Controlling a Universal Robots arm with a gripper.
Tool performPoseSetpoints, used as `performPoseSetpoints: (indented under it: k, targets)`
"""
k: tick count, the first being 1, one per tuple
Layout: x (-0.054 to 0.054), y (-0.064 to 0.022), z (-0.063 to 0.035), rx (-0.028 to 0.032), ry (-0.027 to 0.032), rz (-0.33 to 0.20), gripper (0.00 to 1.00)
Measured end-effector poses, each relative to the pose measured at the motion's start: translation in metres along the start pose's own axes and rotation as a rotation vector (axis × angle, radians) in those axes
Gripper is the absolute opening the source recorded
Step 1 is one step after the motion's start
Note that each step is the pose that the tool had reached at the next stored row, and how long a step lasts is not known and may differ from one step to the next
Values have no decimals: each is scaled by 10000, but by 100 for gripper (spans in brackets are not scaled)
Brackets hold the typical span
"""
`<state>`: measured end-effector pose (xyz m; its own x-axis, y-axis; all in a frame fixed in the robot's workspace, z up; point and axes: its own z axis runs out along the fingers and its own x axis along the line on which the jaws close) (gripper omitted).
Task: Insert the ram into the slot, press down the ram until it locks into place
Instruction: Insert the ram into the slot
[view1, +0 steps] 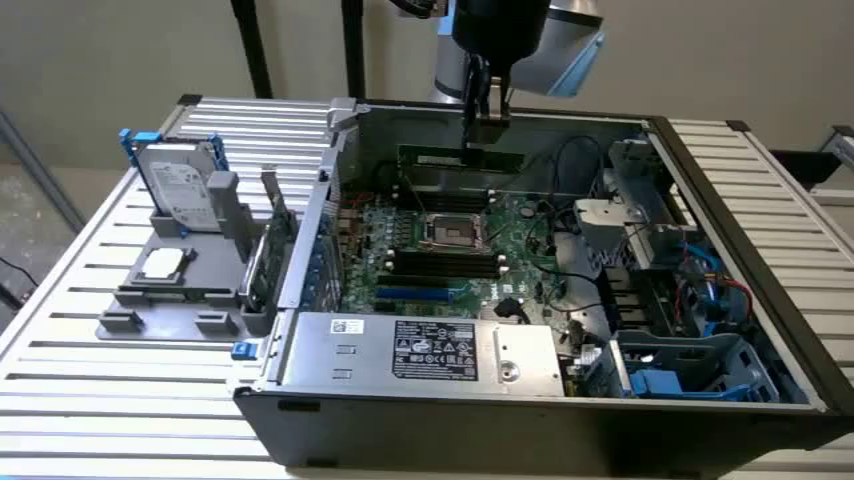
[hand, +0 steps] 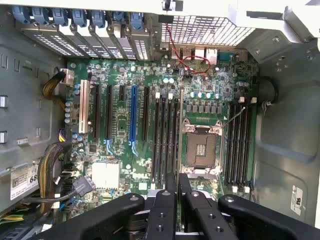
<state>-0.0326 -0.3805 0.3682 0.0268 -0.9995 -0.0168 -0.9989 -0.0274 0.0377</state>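
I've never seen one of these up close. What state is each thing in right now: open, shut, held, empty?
Gripper: shut on the ram.
Ram: held above the motherboard, not in any slot.
Black memory slots: empty.
Computer case: lying on its side, open.
Hard drive: standing upright in a grey holder outside the case.

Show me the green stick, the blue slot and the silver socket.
green stick (view1: 434, 158), exterior view, its flat green face.
blue slot (hand: 133, 112), wrist view, middle of the strip.
silver socket (hand: 201, 148), wrist view, its dark middle.
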Motion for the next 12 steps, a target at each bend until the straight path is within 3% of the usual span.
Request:
performPoseSetpoints:
  k: [12]
  targets:
    - [0,0,0,0,1,0,14]
